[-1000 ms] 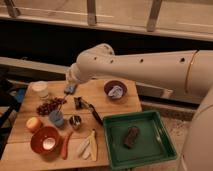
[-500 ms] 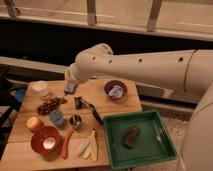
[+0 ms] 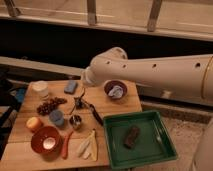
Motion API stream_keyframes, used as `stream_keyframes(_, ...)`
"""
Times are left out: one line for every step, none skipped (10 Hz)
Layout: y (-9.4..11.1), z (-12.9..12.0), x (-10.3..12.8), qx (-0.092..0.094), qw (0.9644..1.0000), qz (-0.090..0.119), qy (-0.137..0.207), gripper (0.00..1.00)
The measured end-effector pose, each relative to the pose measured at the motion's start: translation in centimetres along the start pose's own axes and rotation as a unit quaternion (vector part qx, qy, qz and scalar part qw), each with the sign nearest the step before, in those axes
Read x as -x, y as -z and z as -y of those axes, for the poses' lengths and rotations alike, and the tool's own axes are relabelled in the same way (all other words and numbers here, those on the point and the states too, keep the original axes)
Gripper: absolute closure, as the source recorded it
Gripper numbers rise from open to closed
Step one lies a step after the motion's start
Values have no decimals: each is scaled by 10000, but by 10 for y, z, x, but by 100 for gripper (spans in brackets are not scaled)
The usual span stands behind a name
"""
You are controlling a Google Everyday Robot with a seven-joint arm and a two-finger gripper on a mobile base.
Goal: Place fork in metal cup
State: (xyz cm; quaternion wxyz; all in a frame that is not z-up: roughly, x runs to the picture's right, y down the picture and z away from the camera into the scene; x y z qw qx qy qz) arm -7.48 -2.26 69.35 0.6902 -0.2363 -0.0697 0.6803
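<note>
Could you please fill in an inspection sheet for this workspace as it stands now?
Surface: wooden table, crowded.
Job's things: fork apparently lying in the right part of the green tray; metal cup upright beside the blue cup.
Clutter: white mug, grapes, orange bowl, black-handled knife, dark red bowl, brown object in the tray.
Grippers: tool well above the table, behind the metal cup, away from the fork.
Cables: nothing seen.
Surroundings: railing posts behind.

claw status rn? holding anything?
Claw: well above the table, behind the metal cup. Closed; any hold cannot be told.
</note>
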Motion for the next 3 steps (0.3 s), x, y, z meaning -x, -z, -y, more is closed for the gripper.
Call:
stream_keyframes(-5,9,-4,-75,9999,-7,-112,100)
stream_keyframes(-12,16,-8,-130,9998,-3,-159,100)
stream_keyframes(-19,23,-14,-179,9996,3,-209,100)
